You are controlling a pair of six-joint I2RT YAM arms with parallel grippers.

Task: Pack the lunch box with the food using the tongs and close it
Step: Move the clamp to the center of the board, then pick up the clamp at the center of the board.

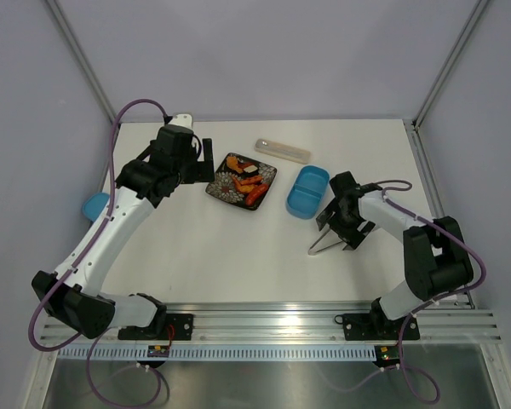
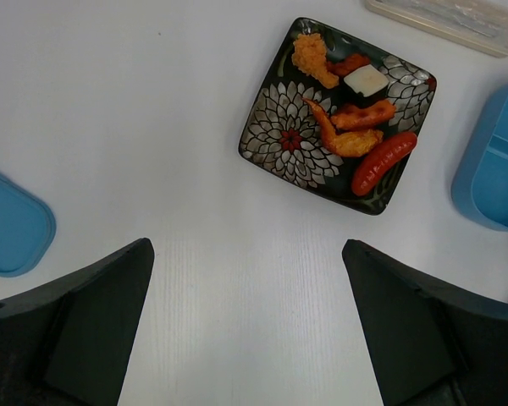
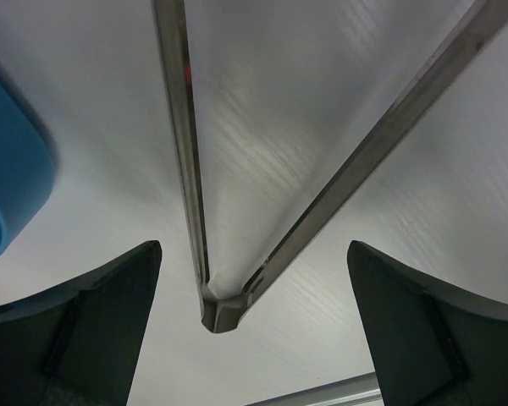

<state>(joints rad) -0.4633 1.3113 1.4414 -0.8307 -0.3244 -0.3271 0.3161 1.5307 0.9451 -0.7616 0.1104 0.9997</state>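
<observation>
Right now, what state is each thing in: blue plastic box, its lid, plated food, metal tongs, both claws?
Light-blue oval plastic lunch box: open, no food visible inside.
Matching blue lid: off, lying apart from the box.
Orange and red food pieces: on the black patterned plate.
Slim silver metal tongs: lying flat, arms spread, unheld.
Left gripper: open, empty.
Right gripper: open, above the tongs' joined end.

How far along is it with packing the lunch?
Nothing packed yet: the food sits on the black plate, and the lunch box stands open and looks empty. In hand: the right gripper hangs open over the tongs lying on the table. To do: grasping, packing, fitting the lid.
</observation>
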